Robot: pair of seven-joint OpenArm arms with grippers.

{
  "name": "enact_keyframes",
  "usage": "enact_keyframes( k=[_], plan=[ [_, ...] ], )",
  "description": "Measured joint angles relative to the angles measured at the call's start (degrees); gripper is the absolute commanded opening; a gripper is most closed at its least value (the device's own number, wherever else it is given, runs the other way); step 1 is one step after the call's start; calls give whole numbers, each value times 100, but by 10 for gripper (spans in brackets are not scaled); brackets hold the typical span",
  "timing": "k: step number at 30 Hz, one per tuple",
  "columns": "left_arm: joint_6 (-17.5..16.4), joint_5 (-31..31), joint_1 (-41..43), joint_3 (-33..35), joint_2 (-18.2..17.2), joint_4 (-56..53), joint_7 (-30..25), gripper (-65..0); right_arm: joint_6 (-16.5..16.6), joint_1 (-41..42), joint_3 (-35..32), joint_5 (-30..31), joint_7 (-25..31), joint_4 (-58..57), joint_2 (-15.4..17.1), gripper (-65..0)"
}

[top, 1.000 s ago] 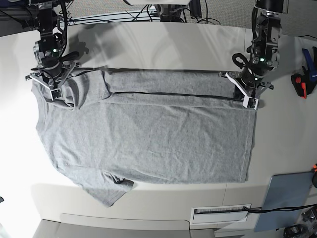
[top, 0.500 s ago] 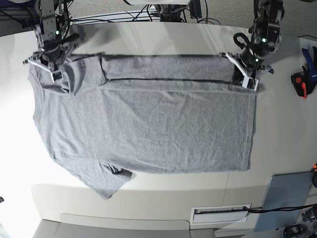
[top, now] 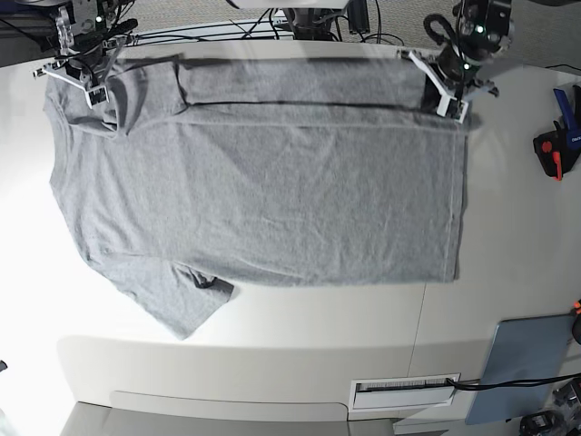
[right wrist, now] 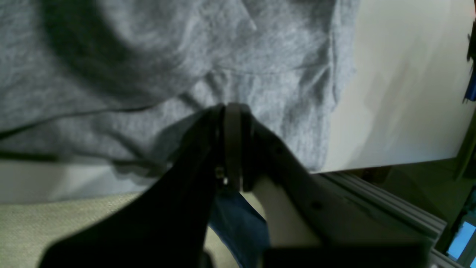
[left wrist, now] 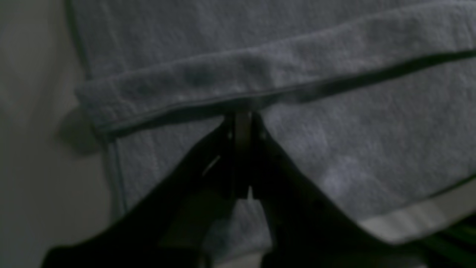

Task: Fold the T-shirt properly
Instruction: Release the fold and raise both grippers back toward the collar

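Garment: the large heather-grey short-sleeved cotton T-shirt (top: 263, 182) lies spread across the pale tabletop (top: 508, 236), its far long edge doubled over into a narrow band.
Left gripper (top: 447, 91): at the shirt's hem-end far corner, jaws pressed together; in the left wrist view the tips (left wrist: 241, 121) meet the lip of the folded band, and I judge them clamped on that edge.
Right gripper (top: 93, 84): at the shirt's collar-end far corner by the tucked sleeve, jaws together; the right wrist view shows the tips (right wrist: 232, 111) buried in bunched cloth, so probably pinching it.
Free sleeve: the near sleeve sticks out past the shirt's near edge, unfolded.
Risk: thin pinches could slip if the arms pull unevenly, so the band would skew or unroll.
Risk: dragging the shirt away from its near edge may rumple the flat body.
Writing: none readable; no lettering shows on the shirt's upturned side.
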Motion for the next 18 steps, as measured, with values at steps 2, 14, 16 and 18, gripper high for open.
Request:
enact_keyframes(
  k=[2,14,16,18],
  plan=[
    [-4,199,116,2,4,94,37,-650,4,-7,0,0,-11,17,0,-650],
    [-2,435,293,9,15,282,190,-650,101,-72,-11,-216,-437,264,-4,-650],
    [-9,551,293,13,15,326,271,-650,70,-70,-11,-306,-431,275,-4,-650],
    [-46,780,295,31,15,424,420,-650,-35,-72,-11,-378,-413,350,17,-650]
  ],
)
